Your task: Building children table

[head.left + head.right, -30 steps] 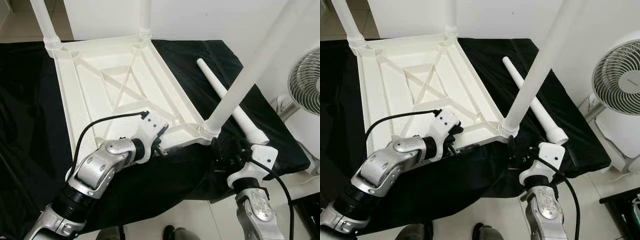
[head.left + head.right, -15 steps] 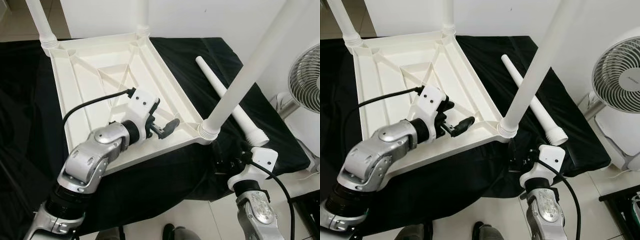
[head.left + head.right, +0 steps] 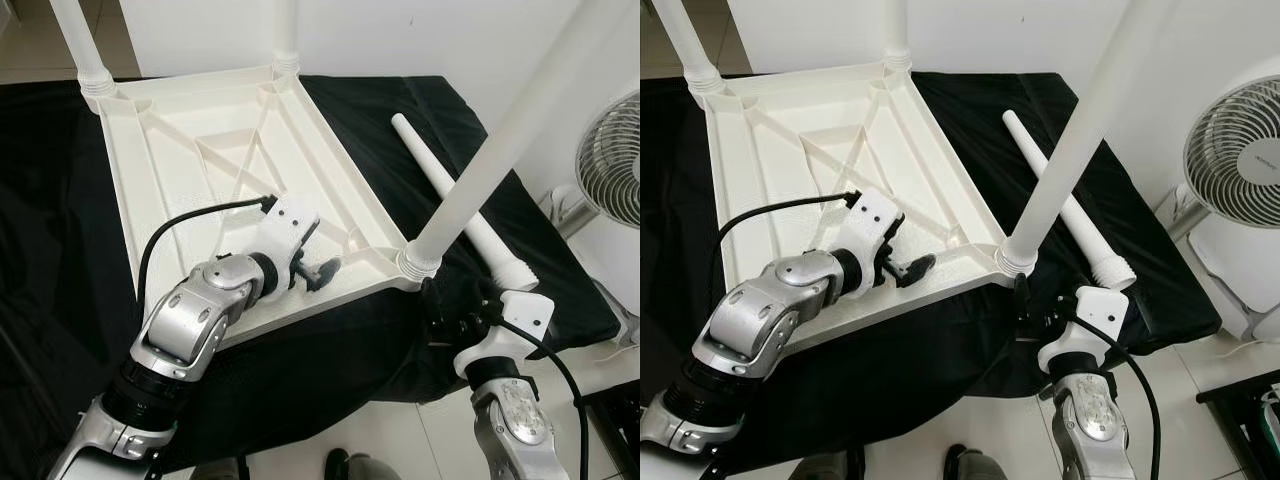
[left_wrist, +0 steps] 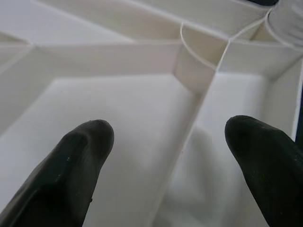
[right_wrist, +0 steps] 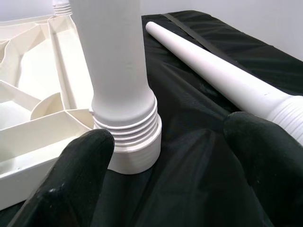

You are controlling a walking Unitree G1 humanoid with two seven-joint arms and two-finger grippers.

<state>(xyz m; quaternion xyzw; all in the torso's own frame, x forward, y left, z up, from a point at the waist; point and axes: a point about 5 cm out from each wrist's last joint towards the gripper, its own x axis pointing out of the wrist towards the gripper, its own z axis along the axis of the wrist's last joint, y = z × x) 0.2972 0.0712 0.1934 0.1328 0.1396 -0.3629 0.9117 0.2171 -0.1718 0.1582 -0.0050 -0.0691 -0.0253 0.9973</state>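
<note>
Left tool point(image 3: 318, 272), released, has shifted level from half a second ago over the upturned tabletop point(image 3: 190, 160)'s near-right ribs; right tool point(image 5: 165, 175), also released, faces the screwed-in leg point(image 5: 118, 85); loose leg point(image 3: 455, 195) remains unfitted.

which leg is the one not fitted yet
Start at the upturned white tabletop on the black cloth. Just off its right edge lies a loose white leg, flat on the cloth. The other legs stand upright, screwed into corners.

Ribs point(image 4: 189, 118) crossing the upturned tabletop point(image 3: 180, 170) under the parted left gripper point(image 3: 322, 272), upright leg point(image 5: 116, 71) standing before the parted right gripper point(image 5: 165, 179)
</note>
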